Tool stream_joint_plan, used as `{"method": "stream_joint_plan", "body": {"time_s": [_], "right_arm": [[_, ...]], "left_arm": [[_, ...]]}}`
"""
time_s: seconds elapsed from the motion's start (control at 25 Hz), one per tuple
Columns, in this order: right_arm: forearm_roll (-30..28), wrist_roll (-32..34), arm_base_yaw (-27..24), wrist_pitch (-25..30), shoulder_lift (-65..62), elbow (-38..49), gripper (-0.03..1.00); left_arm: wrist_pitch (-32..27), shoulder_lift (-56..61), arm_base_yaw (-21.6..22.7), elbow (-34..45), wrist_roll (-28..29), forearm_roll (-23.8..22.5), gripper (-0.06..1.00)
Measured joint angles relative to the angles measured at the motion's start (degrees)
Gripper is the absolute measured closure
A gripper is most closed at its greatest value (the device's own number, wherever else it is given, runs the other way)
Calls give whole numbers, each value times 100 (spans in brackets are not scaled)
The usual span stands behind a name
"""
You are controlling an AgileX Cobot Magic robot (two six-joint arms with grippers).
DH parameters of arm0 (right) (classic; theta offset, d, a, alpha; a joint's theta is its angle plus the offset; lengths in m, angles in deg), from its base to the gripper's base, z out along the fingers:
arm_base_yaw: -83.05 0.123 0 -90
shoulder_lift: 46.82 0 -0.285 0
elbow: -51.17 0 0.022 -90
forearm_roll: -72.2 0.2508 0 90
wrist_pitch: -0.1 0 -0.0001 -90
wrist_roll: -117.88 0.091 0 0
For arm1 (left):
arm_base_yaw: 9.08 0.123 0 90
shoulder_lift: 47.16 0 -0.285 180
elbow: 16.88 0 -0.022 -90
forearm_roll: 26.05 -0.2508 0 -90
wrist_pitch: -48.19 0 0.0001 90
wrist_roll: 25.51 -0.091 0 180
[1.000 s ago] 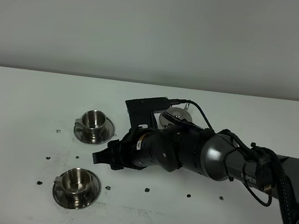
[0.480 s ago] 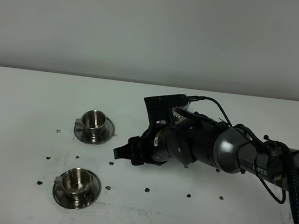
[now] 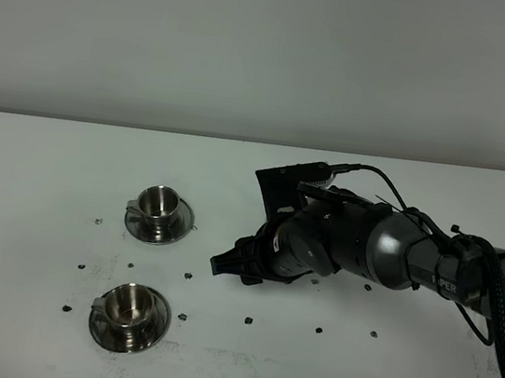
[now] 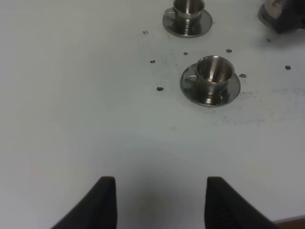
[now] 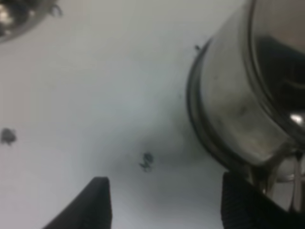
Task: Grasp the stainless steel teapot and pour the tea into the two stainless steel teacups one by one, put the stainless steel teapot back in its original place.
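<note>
The stainless steel teapot fills one side of the right wrist view, close to one fingertip. In the exterior view the right arm hides it. My right gripper is open above the table, right of the cups, with bare table between its fingers. The two stainless steel teacups stand on saucers at the left, one farther back and one nearer the front. Both cups also show in the left wrist view. My left gripper is open over bare table. The teapot's original place is hidden.
Small dark specks dot the white table around the cups. The right arm's grey body and its cables stretch across the right half. A pale wall rises behind the table's far edge.
The right arm has drawn back to the right, carrying its gripper away from the gap between the cups. Its jaws stayed open. The cups have not moved.
</note>
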Motion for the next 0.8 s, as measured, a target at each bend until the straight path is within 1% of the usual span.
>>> {"method": "stream_joint_plan", "body": {"time_s": [0.52, 0.68, 0.8], "right_arm": [[-524, 6, 25, 752, 0, 0, 45], [-450, -102, 317, 1098, -282, 23, 45], [-245, -335, 576, 1149, -833, 23, 45]], "left_arm": [[0, 0, 0, 0, -6, 0, 46], [0, 0, 0, 0, -6, 0, 46], [0, 0, 0, 0, -6, 0, 46]]}}
